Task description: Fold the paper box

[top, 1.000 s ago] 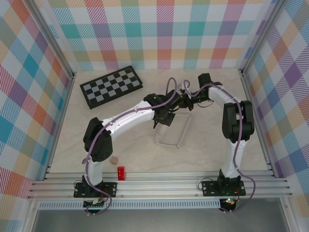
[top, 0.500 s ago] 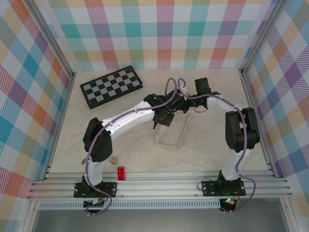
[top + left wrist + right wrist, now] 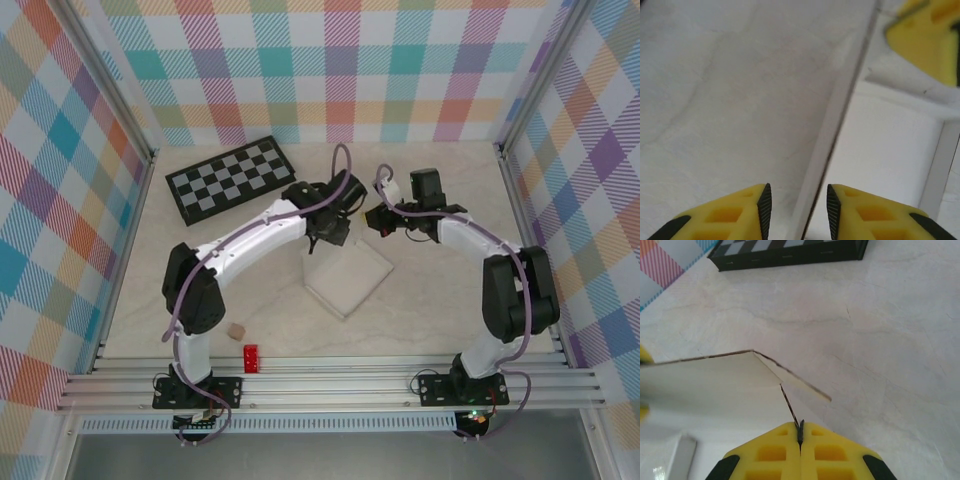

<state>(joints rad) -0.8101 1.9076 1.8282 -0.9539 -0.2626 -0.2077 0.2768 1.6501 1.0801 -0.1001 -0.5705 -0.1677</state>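
At the middle of the tabletop (image 3: pixel 450 300) lies the paper box (image 3: pixel 345 280), a white cardboard piece set at an angle to the table edges, with both arms reaching over its far side. Seen from above, the left gripper (image 3: pixel 328 235) hangs over the box's far left corner, and the right gripper (image 3: pixel 378 220) sits just to the right of it, over the far right edge. In the left wrist view the left gripper (image 3: pixel 796 210) has its jaws parted, and a thin upright wall of the paper box (image 3: pixel 890 150) runs up through the gap between the two yellow fingers (image 3: pixel 740 215) without either pad pressing on it; white cardboard lies to the right of that wall and bare tabletop to the left. A yellow finger (image 3: pixel 925 45) of the other arm shows at the far right corner of that view. In the right wrist view the right gripper (image 3: pixel 801 432) has its jaws pressed fully together, and the dark edge of a raised flap of the paper box (image 3: pixel 715 380) runs down into the seam between them, so the flap is pinched there and held tilted above the tabletop. Farther off on the left rests a black-and-grey checkerboard (image 3: pixel 230 180), well apart from the box. Near the left arm's base lie a small red block (image 3: pixel 250 357) and a small tan piece (image 3: pixel 236 329), close together.
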